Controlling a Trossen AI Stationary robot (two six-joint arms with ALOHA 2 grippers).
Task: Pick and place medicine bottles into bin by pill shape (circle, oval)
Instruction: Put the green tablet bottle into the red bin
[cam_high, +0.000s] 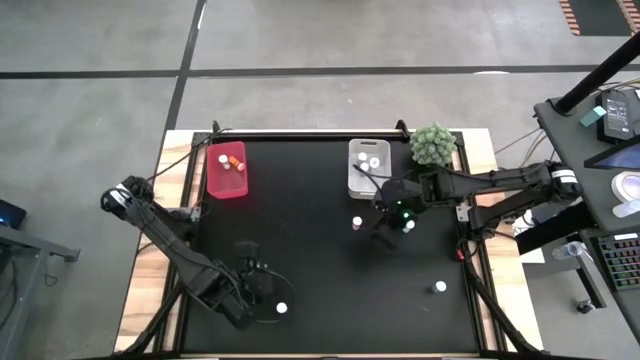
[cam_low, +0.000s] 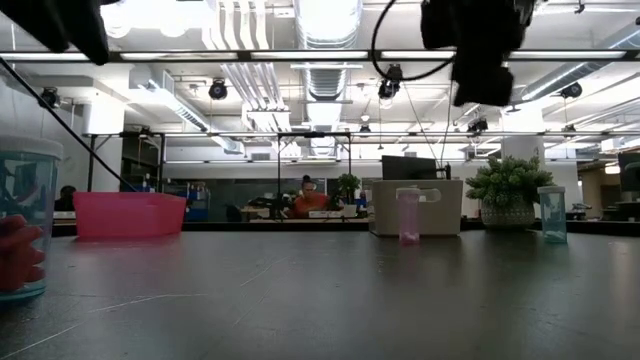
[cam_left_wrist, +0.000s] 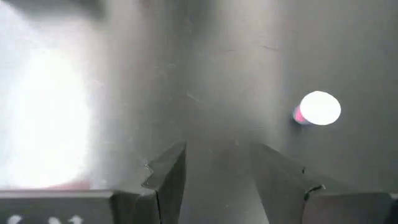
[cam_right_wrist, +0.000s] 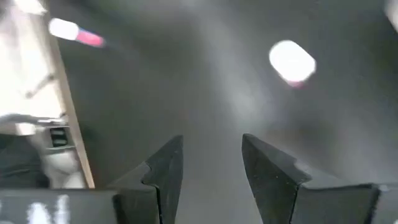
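Note:
Small white-capped medicine bottles stand on the black table: one (cam_high: 357, 222) and another (cam_high: 409, 226) near my right gripper (cam_high: 390, 222), one (cam_high: 440, 287) at the near right, one (cam_high: 282, 308) beside my left gripper (cam_high: 262, 284). More lie in the pink bin (cam_high: 225, 172) and the clear bin (cam_high: 368, 167). Both grippers hover open above the table with nothing between their fingers. The left wrist view shows my left gripper (cam_left_wrist: 217, 152) short of a pink-bodied bottle (cam_left_wrist: 319, 107). In the right wrist view my right gripper (cam_right_wrist: 212, 143) is short of a bottle (cam_right_wrist: 292, 62).
A green spiky plant ball (cam_high: 433, 143) sits at the far right corner beside the clear bin. In the low view a pinkish bottle (cam_low: 408, 215) and a greenish one (cam_low: 551, 214) stand upright, and a bottle with red pills (cam_low: 20, 240) looms at the near left.

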